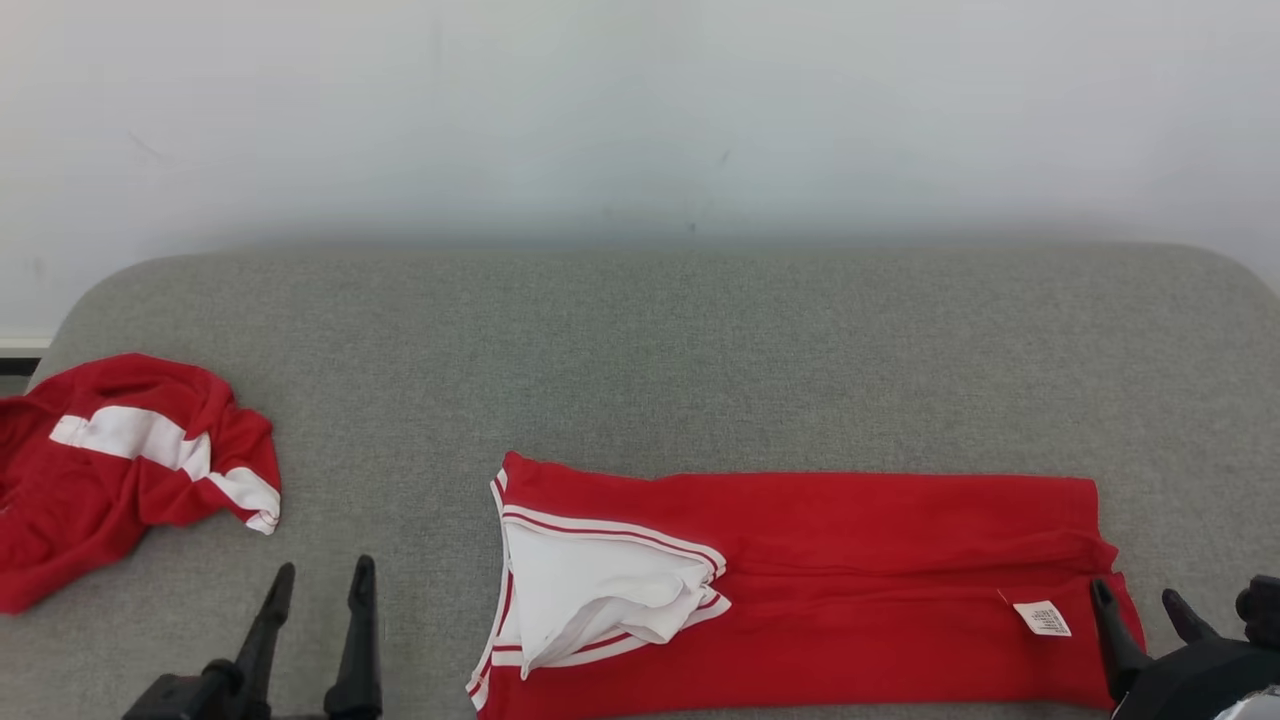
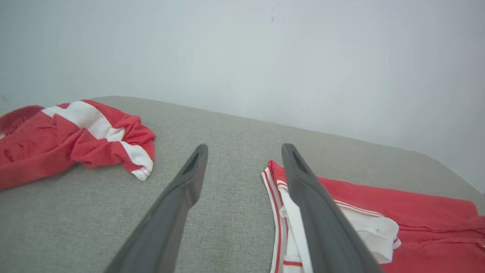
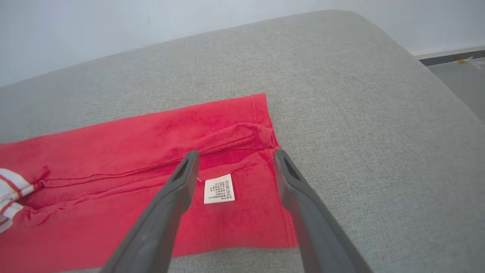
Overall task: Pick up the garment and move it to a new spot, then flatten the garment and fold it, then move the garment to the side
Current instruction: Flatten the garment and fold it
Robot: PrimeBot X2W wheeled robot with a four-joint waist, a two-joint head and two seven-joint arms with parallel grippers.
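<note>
Nearest to the camera, at 7 o'clock in the head view, the left gripper [image 1: 324, 568] has its two dark fingers spread wide apart and holds nothing. Under it is only the bare grey fabric of the table [image 1: 700, 360]. Its base is cut off by the bottom edge. In the left wrist view this gripper [image 2: 245, 148] points between the two pieces of clothing, and its right finger covers part of the white trim.

At 4 o'clock the right gripper [image 1: 1136, 592] is also wide open and empty. Its body is cut off by the corner of the picture. One finger stands in front of the right end of the red garment [image 1: 850, 560]. I cannot tell if the fingertips touch the cloth. In the right wrist view the gripper [image 3: 237, 152] is over this end of the garment [image 3: 132, 159], and a small white label [image 3: 219, 189] lies between the fingers. The print on the label is too small to read.

The red garment lies folded into a long flat band from 6 to 4 o'clock on the table. Its lower edge runs out of the head view. At its left end a white part [image 1: 590, 590] with red stripes is bunched up, so its shape is hard to make out.

At 9 o'clock, well apart, a second garment [image 1: 110, 470], red with a white band, lies crumpled and is cut off by the left edge.

Farthest, at 12 o'clock, is a pale wall [image 1: 640, 110].
</note>
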